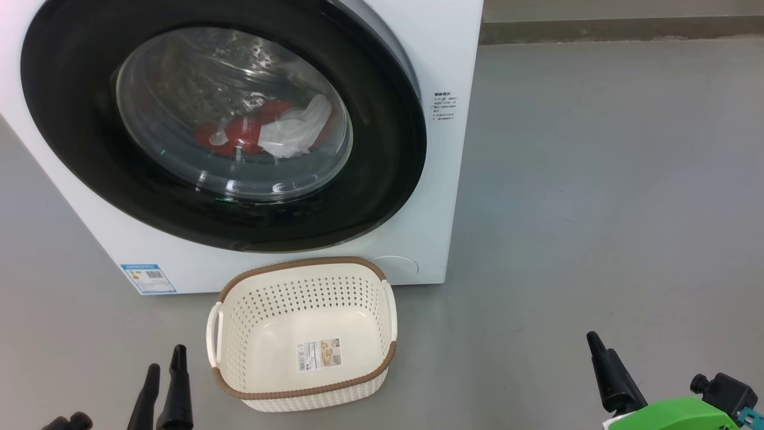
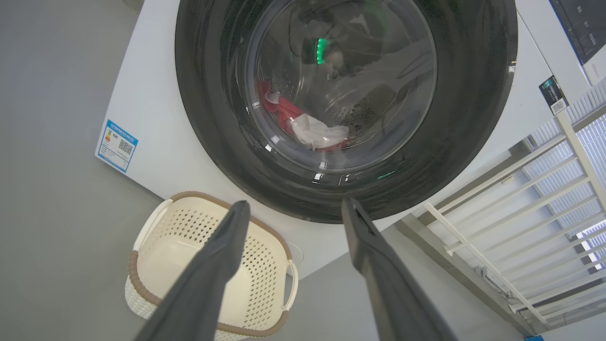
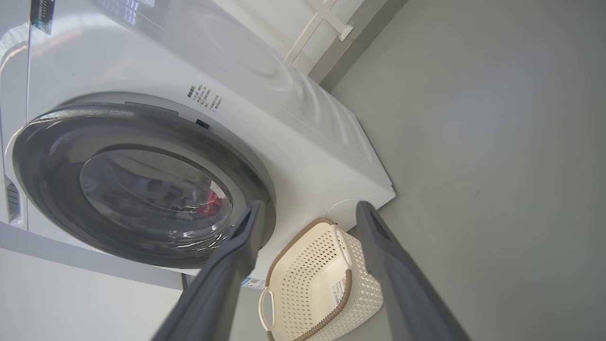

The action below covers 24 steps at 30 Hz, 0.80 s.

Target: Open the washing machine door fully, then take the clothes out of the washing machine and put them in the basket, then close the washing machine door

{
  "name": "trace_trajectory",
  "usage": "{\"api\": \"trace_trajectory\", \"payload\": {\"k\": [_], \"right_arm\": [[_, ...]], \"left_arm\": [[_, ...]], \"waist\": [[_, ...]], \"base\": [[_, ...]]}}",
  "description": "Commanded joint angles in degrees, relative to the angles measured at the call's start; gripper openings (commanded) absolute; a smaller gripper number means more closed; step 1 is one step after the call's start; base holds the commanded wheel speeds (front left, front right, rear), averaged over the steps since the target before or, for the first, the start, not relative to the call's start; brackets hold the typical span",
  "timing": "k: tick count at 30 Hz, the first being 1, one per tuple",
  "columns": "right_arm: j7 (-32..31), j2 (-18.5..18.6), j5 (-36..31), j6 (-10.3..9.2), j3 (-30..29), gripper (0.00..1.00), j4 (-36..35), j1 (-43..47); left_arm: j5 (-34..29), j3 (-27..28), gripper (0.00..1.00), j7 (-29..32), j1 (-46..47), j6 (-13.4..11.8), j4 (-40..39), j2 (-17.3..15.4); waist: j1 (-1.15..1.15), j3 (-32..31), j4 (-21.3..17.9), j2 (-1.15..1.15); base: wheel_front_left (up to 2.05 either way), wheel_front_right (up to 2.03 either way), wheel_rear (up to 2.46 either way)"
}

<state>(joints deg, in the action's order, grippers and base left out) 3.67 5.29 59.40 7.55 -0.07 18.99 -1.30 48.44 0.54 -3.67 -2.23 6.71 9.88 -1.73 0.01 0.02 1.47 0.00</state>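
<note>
While both arms hang low before the washing machine (image 1: 191, 269), the left gripper (image 1: 166, 359) sits at lower left in the head view. Its two dark fingers point up toward the machine, spread wide, nothing held.

The right gripper (image 3: 311, 204) is at lower right, well apart from the basket (image 1: 298, 263). Its fingers are likewise spread with nothing between them, and a green part (image 1: 674, 412) shows at its wrist.

The door (image 1: 382, 149) looks slightly ajar, its latch side standing off the front. The clothes (image 1: 242, 132), red with a white part, lie low in the drum behind the glass.

The basket stands upright on the grey floor (image 1: 597, 179), just in front of the machine and below the door. It is between the grippers, nearer the left one.
</note>
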Motion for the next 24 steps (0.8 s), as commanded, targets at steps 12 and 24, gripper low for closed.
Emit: {"api": "trace_trajectory", "payload": {"k": [12, 24], "right_arm": [[2.7, 1.6, -7.8, -0.04, 2.9, 1.00, -1.7, -2.7], [4.7, 2.7, -14.6, -0.04, 4.1, 1.00, -1.9, -2.6]], "left_arm": [[-9.9, 0.2, 1.00, -2.7, 0.3, -0.9, -3.5, -1.3], [-18.7, -0.4, 1.00, -4.7, -0.6, -1.4, -5.1, -1.7]], "waist": [[0.00, 0.1, 0.2, 0.00], [0.00, 0.1, 0.7, 0.00]], "base": [[0.00, 0.00, 0.00], [0.00, 0.00, 0.00]]}}
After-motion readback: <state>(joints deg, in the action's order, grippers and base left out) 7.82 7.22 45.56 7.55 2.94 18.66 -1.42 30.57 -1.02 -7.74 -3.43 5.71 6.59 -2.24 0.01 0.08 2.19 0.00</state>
